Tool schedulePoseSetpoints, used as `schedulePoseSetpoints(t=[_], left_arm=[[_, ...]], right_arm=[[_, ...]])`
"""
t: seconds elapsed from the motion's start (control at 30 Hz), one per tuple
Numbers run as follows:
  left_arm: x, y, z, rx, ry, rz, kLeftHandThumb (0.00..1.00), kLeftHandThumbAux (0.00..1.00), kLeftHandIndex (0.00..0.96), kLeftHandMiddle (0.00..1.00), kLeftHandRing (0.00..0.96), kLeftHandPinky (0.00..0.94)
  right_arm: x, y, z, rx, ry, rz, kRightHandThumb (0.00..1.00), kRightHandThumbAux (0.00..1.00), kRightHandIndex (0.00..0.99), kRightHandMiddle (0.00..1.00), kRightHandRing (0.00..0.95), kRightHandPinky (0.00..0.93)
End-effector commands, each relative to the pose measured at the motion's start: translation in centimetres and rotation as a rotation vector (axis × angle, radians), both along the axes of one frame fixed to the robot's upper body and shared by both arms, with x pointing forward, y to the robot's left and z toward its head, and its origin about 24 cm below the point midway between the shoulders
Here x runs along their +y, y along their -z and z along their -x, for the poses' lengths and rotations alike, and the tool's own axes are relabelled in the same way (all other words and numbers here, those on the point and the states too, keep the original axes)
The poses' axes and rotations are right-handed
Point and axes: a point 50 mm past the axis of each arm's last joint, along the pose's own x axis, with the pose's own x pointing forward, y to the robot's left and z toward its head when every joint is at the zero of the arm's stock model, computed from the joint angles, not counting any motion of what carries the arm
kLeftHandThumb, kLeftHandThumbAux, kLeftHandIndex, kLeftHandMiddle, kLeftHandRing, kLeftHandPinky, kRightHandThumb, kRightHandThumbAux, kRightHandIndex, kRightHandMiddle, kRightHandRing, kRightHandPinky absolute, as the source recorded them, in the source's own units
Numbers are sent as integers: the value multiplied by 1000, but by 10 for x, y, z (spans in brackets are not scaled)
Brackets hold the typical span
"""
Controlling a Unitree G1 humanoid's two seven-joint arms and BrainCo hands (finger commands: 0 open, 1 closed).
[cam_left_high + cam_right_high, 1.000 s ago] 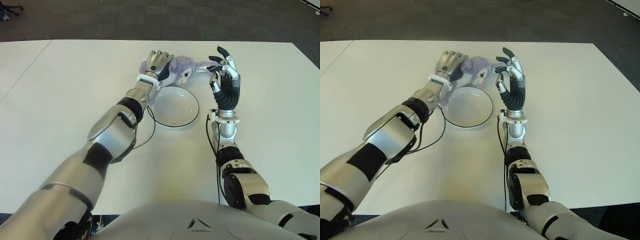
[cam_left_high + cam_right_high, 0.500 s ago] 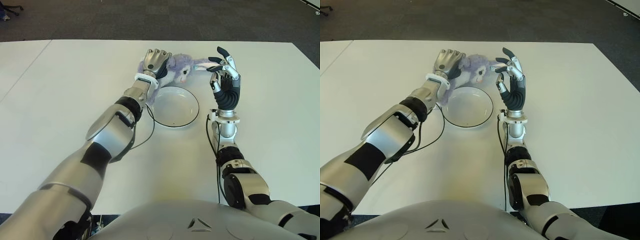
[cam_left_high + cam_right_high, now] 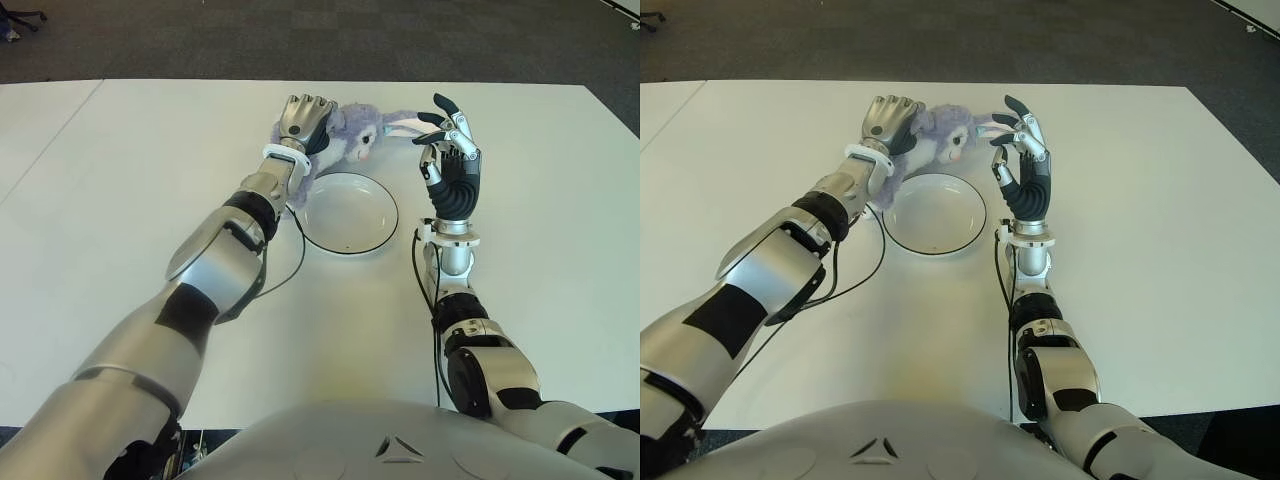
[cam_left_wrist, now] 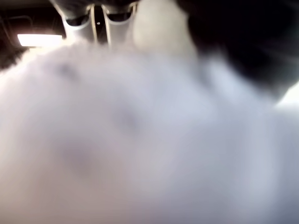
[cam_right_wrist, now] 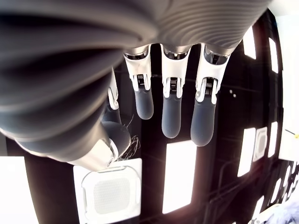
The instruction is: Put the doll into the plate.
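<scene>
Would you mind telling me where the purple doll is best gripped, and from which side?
Grip the doll round its plump body, coming from the side, on the robot's left, where the left hand is closed on it. Its ears are thin and floppy, poor holds.

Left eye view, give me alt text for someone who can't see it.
The robot's left hand grips a purple plush doll on a white table, just beyond an empty white plate. The right hand is raised upright, fingers open, to the right of the plate.
</scene>
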Motion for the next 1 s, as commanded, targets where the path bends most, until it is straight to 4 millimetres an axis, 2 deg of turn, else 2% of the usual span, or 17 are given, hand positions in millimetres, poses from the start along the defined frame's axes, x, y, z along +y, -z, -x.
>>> schedulePoseSetpoints(t=[0.03, 0.23, 0.67, 0.87, 1.0], left_arm=[[18, -29, -10, -114, -33, 73, 728, 701, 440, 840, 851, 864], [15, -37, -11, -142, -7, 64, 727, 702, 439, 839, 852, 866], [9, -47, -11, -196, 54, 45, 723, 703, 438, 841, 858, 875], [7, -53, -11, -224, 80, 10, 718, 705, 437, 843, 870, 881], [6, -57, -11, -256, 97, -7, 717, 704, 437, 843, 863, 869]], right_arm=[[15, 195, 190, 1143, 92, -122, 710, 723, 422, 160, 204, 319], [14, 196, 189, 1146, 88, -115, 704, 723, 423, 155, 183, 269], [14, 195, 189, 1140, 79, -103, 697, 724, 424, 160, 167, 238], [14, 195, 188, 1139, 78, -107, 698, 724, 424, 160, 160, 248], [14, 195, 188, 1140, 76, -107, 702, 724, 424, 156, 174, 289]])
